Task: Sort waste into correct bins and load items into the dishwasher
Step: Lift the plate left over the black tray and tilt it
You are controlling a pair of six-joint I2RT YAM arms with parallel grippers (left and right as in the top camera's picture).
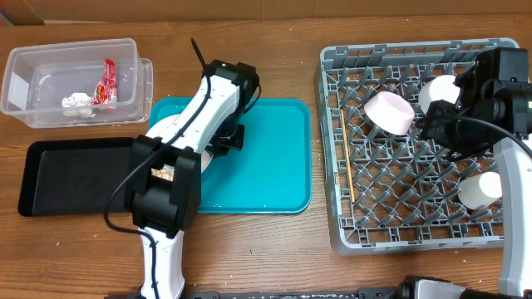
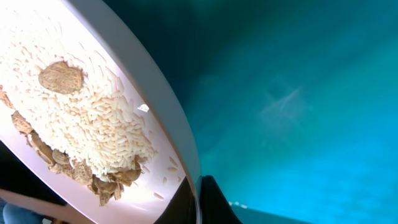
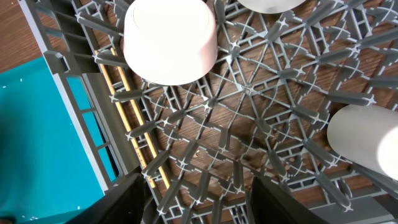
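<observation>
My left gripper (image 1: 166,178) (image 2: 199,202) is shut on the rim of a tilted pale-pink bowl (image 2: 171,112). The bowl holds rice (image 2: 81,118) and beige food scraps (image 2: 112,180), and hangs over the left edge of the teal tray (image 1: 266,158). My right gripper (image 1: 434,123) (image 3: 196,199) is open and empty above the grey dish rack (image 1: 399,208) (image 3: 249,87). The rack holds an upturned pink bowl (image 1: 391,112) (image 3: 171,40), a white bowl (image 1: 439,90), a white cup (image 1: 482,189) (image 3: 367,137) and chopsticks (image 1: 347,158) (image 3: 134,106). No carrot is in view.
The clear tub (image 1: 50,75) at the back left holds the red-and-white wrapper (image 1: 107,83) and the tissue (image 1: 77,102). The black tray (image 1: 75,174) lies just left of the teal tray. My left arm hides much of the teal tray's left side.
</observation>
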